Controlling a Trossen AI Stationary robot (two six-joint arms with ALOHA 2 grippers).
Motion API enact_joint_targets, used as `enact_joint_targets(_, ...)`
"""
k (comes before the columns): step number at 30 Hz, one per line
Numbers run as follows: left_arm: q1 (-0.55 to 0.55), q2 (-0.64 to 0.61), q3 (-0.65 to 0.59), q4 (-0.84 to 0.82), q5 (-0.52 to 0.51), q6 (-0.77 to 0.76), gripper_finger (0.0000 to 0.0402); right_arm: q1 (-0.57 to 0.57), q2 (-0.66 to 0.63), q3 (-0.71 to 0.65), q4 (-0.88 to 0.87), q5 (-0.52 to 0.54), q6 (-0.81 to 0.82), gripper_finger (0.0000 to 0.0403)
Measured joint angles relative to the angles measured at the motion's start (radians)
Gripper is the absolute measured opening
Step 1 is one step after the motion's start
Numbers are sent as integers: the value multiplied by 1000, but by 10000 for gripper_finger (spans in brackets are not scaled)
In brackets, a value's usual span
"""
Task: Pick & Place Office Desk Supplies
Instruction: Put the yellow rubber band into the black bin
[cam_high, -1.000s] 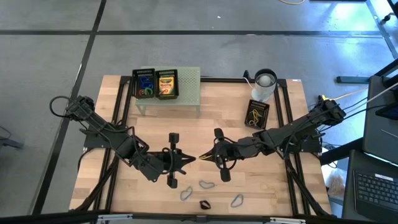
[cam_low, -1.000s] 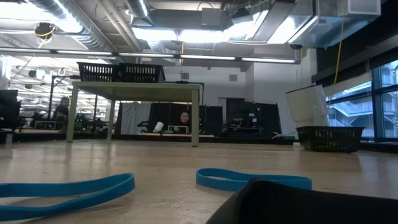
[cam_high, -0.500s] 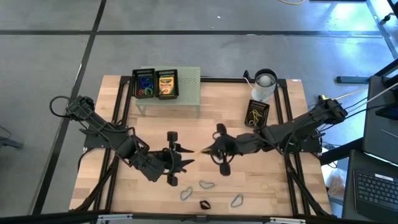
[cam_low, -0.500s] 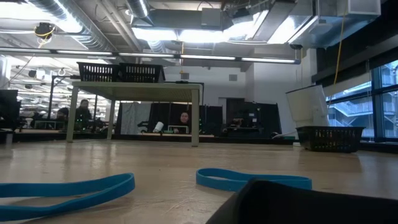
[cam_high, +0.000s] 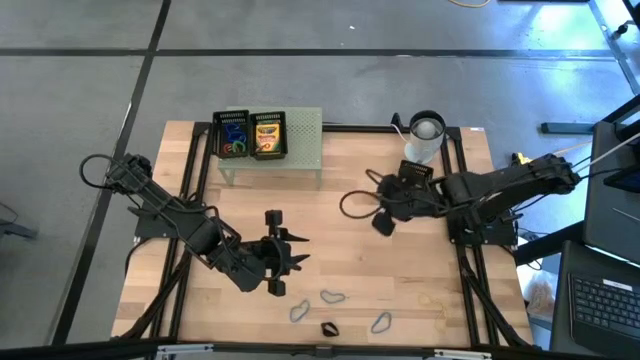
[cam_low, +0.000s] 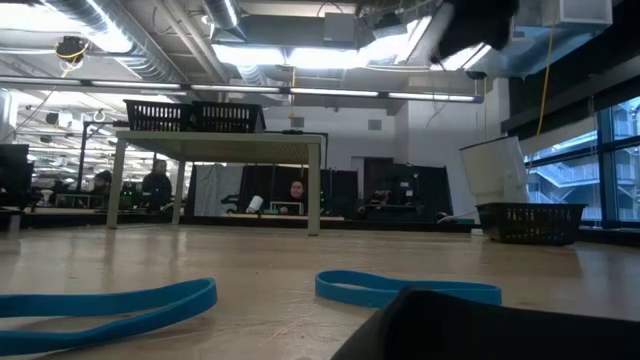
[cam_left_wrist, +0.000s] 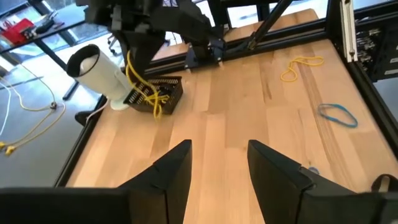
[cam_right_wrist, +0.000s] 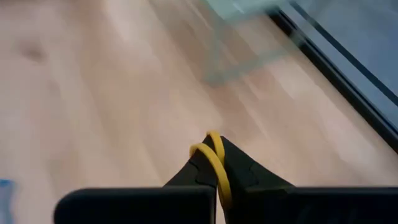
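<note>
We see a wooden table (cam_high: 330, 215) carrying a pale green stand (cam_high: 300, 150) at its far edge, with a white cup (cam_high: 425, 135) to the stand's right and blue loops (cam_high: 335, 297) well in front of it.

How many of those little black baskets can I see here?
3. Two sit side by side on the green stand: the left basket and the right basket. The third basket sits beside the white cup. None seem hidden.

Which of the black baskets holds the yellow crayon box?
The basket with the yellow crayon box is the one on the green stand, nearer the stand's middle. Its neighbour at the stand's outer edge holds coloured loops; the third basket lies beside the white cup.
</note>
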Motion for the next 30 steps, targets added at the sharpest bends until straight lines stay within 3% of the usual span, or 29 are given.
enact_joint_targets(8,0,0,0,-34,10,-38,150,-91,-32,0,-366,37,195,0)
enact_joint_targets(14,-2,0,0,-54,27,-74,150,-174,-32,-38,-523,57,264,0)
enact_joint_targets(24,-5,0,0,-92,27,-97,152,-318,-32,-188,-513,33,268,2)
enact_joint_targets(30,-5,0,0,-101,27,-97,152,-362,-32,-248,-512,30,294,31)
